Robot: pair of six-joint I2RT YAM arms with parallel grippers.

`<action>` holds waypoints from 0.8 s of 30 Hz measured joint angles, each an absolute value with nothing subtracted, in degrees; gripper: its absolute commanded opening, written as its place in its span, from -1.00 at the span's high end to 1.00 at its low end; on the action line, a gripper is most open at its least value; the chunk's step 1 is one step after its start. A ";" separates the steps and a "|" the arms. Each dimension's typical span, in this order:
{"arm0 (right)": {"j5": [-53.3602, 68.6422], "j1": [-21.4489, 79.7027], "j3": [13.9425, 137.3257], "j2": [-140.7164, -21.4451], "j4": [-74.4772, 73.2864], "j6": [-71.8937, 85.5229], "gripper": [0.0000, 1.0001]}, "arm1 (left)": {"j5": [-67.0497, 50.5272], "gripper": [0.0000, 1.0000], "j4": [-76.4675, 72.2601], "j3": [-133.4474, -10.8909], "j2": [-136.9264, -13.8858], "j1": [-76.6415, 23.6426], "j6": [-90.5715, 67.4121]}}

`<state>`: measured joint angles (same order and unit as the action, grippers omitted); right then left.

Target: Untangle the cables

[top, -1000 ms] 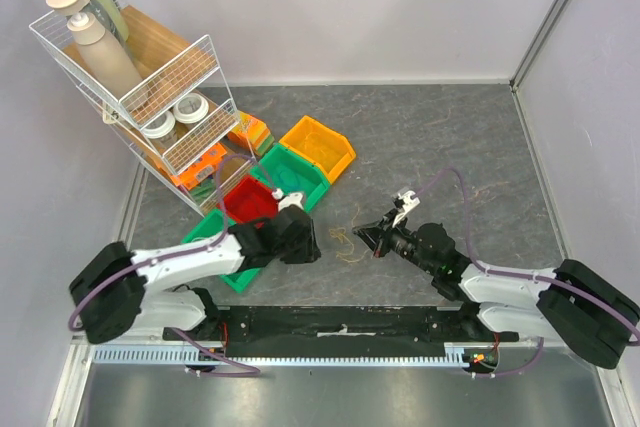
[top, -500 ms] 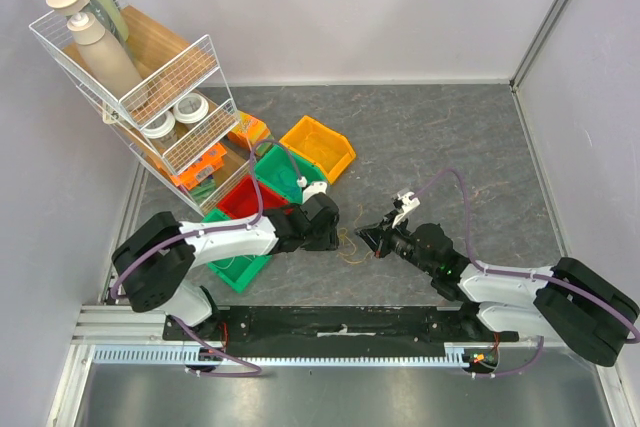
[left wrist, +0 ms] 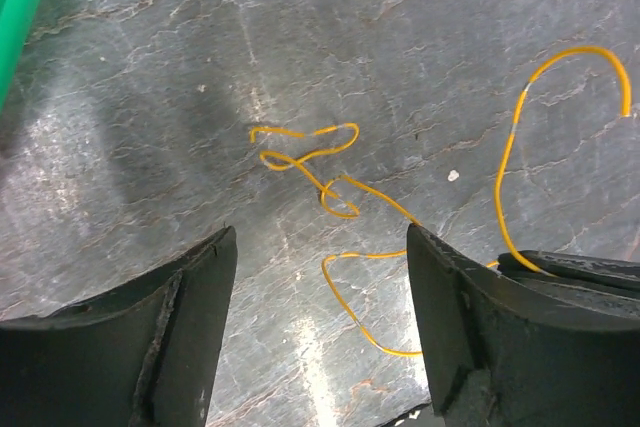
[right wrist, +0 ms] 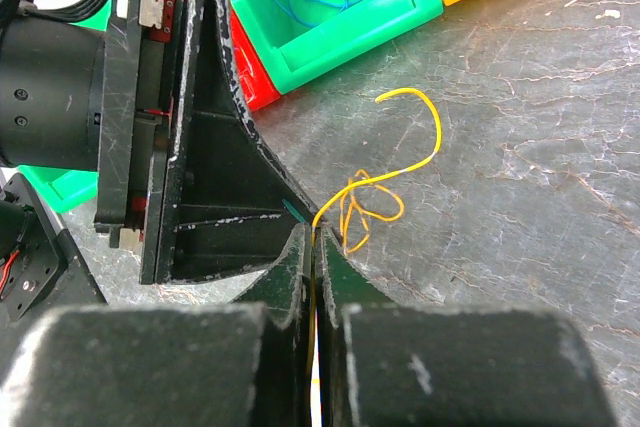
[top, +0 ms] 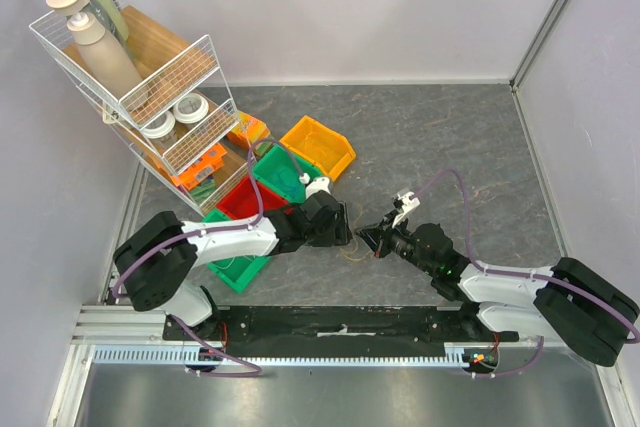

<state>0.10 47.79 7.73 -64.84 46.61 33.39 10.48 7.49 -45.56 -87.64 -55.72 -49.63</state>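
Note:
The cables point(left wrist: 345, 197) are thin yellow wires lying in loose loops on the grey table; they also show in the right wrist view point(right wrist: 372, 202) and faintly in the top view point(top: 352, 242). My right gripper point(right wrist: 313, 237) is shut on one yellow wire, which runs between its pads and curls up to a free end. My left gripper point(left wrist: 320, 277) is open just above the table, its fingers either side of a wire loop. In the top view the left gripper point(top: 342, 231) and right gripper point(top: 368, 237) nearly meet tip to tip.
A green bin point(right wrist: 350, 7) holding blue wire, a red bin point(top: 243, 199), a yellow bin point(top: 318, 147) and another green bin point(top: 232, 269) stand left of the grippers. A wire rack point(top: 140, 87) with bottles and jars stands at the back left.
My left arm has swung right from over the bins to the wires and now faces the right gripper. The right gripper has stayed put, shut on its wire.

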 measured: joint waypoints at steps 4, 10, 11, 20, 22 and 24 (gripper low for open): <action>0.10 47.79 7.73 -64.84 46.61 33.39 1.00 | 10.20 -0.19 5.85 -45.69 -88.68 -55.75 -49.78; 0.08 47.79 7.73 -64.84 46.61 33.36 1.00 | 10.50 -0.13 5.87 -48.16 -94.21 -55.75 -49.95; 0.08 47.79 7.73 -64.84 46.61 33.36 1.00 | 10.57 -0.13 5.85 -48.73 -94.54 -55.75 -49.95; 0.10 47.79 7.73 -64.84 46.61 33.39 1.00 | 13.96 0.97 8.27 -50.68 -96.73 -55.86 -49.39; 0.05 47.79 7.73 -64.84 46.61 33.36 1.00 | 15.57 0.97 10.13 -51.35 -96.71 -56.03 -48.51; -0.12 47.79 7.73 -64.84 46.61 33.39 1.00 | 16.69 0.97 11.46 -51.66 -96.18 -56.18 -47.29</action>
